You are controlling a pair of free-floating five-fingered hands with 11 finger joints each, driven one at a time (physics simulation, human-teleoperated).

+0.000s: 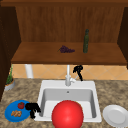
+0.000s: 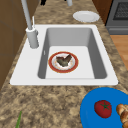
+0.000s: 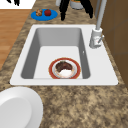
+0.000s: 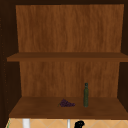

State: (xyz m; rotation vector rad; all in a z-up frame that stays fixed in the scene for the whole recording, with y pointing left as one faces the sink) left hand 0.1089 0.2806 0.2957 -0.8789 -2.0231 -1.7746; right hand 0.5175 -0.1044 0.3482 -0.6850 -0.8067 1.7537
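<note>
Left hand [image 1: 32, 108] hovering at the sink's [image 1: 45, 86] front left corner, fingers curled downward round nothing, just beside the blue plate [image 1: 10, 113] with tomato [image 1: 21, 105] and bread roll [image 1: 16, 113]. Right hand [image 1: 78, 70] up to the right of the faucet [image 1: 68, 77], fingers hanging relaxed, below the shelf [image 1: 37, 56] carrying grapes [image 1: 66, 49] and green bottle [image 1: 86, 41]. Red-rimmed dish [image 2: 63, 62] down in the basin; white plate [image 1: 115, 115] on the tabletop [image 1: 110, 92] to the right.
</note>
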